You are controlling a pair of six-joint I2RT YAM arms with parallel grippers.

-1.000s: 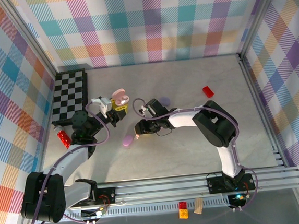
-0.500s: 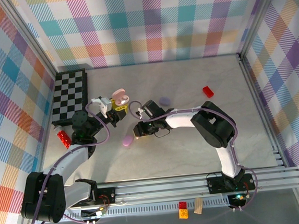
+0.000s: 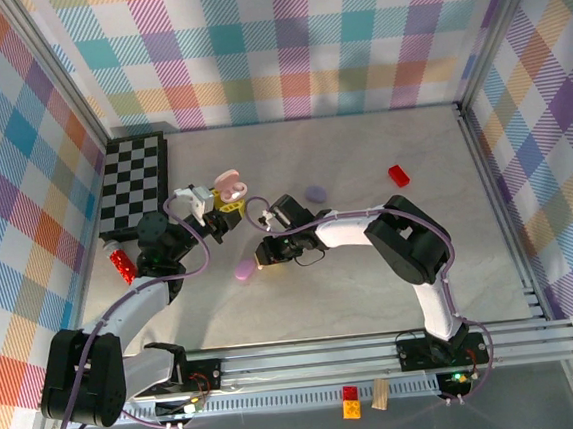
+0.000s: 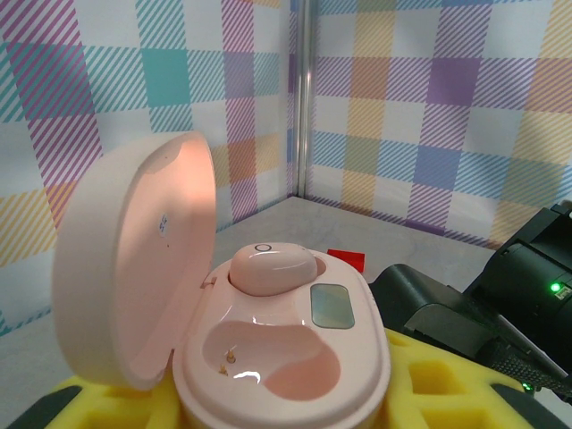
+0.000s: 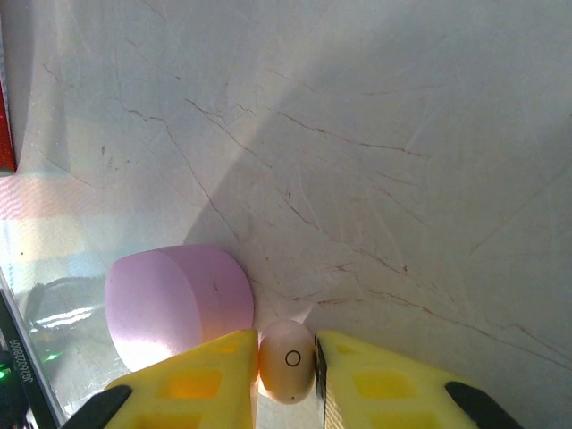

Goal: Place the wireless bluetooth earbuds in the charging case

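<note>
at 11 o'clock from the right gripper (image 3: 265,255) in the top view, the left gripper (image 3: 224,208) is clamped on the open charging case (image 4: 371,375), with one seated earbud (image 4: 273,268) and the near socket bare. the pink earbud (image 5: 286,359) lies on the surface (image 5: 402,179), pinched between the right gripper's yellow pads (image 5: 201,380), a lilac object (image 5: 179,299) just beside at its 9 o'clock. it looks light, hard and glossy, likely to squirt out; grip the bulb's widest part.
</note>
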